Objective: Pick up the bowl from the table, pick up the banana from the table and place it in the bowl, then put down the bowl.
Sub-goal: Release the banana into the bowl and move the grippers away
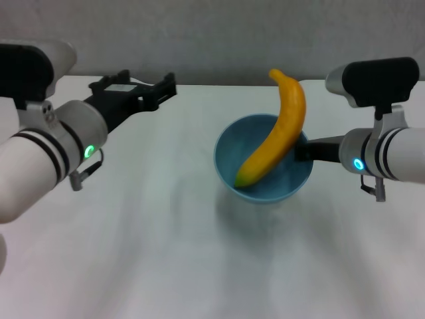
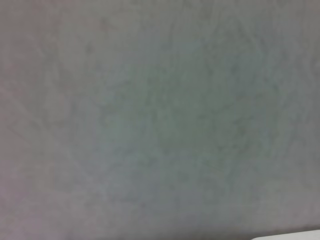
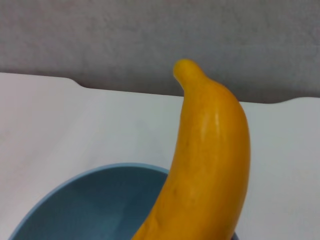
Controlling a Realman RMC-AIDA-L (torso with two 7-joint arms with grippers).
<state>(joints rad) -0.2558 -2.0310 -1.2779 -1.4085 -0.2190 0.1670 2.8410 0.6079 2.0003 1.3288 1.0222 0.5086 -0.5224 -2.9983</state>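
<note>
The light-blue bowl (image 1: 229, 159) is held up at centre right over the white table (image 1: 166, 266). The yellow-orange banana (image 1: 282, 126) leans inside it, one end on the bowl's floor and the pointed end sticking up over the far rim. My right gripper (image 1: 302, 151) is shut on the bowl's right rim. The right wrist view shows the banana (image 3: 210, 165) close up over the bowl (image 3: 85, 200). My left gripper (image 1: 166, 90) is open and empty, raised at the far left, well away from the bowl.
A grey wall stands behind the table's far edge, where a shallow dark notch (image 3: 175, 92) is cut. The left wrist view shows only a plain grey surface.
</note>
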